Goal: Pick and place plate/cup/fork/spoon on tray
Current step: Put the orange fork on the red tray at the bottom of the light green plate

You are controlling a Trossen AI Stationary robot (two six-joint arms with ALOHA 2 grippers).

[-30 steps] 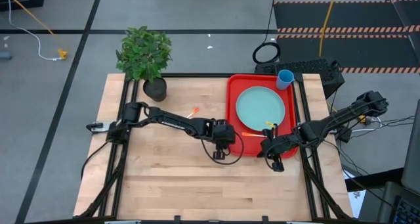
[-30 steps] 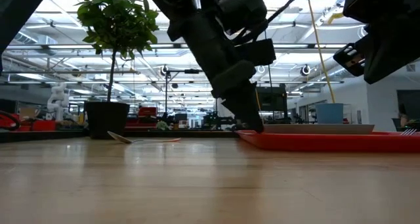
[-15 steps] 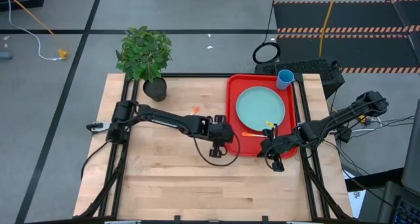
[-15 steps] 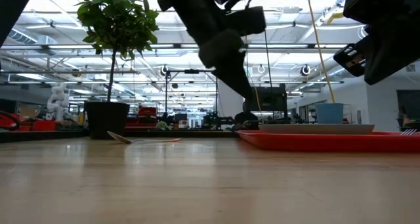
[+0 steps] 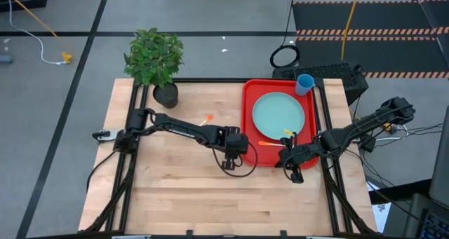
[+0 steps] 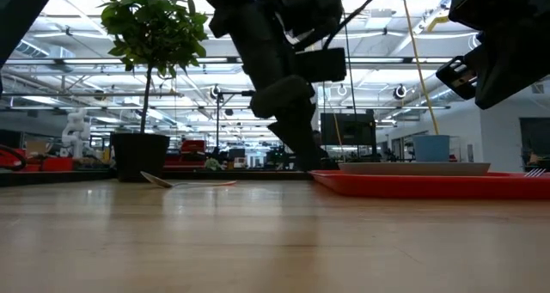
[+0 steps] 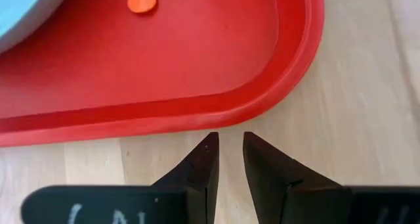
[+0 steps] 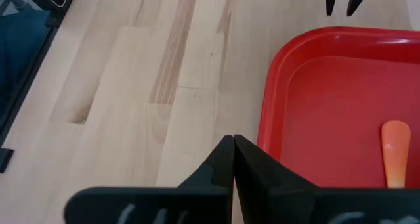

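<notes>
The red tray (image 5: 250, 106) lies at the table's right. On it sit the pale turquoise plate (image 5: 278, 113) and, in its far right corner, the upright blue cup (image 5: 304, 84). The fork's orange handle (image 5: 269, 144) lies on the tray floor near the near edge; my right arm hides its head. The spoon (image 5: 205, 119) lies flat on the wood near the plant pot. My left gripper (image 7: 230, 142) hangs slightly open over bare wood just left of the tray's near left corner (image 7: 289, 86), nothing between its fingers. My right gripper (image 8: 233, 145) is shut, above the tray's near edge.
A potted plant (image 5: 156, 60) stands at the table's far left. A black cable loop (image 5: 238, 170) hangs under my left wrist. Bare wood spreads across the table's left and near parts. Black frame rails run along both side edges.
My left gripper has drawn back a little from the tray's near left corner toward the table's left, rising and then sinking again. The tray and the things on it have stayed put.
</notes>
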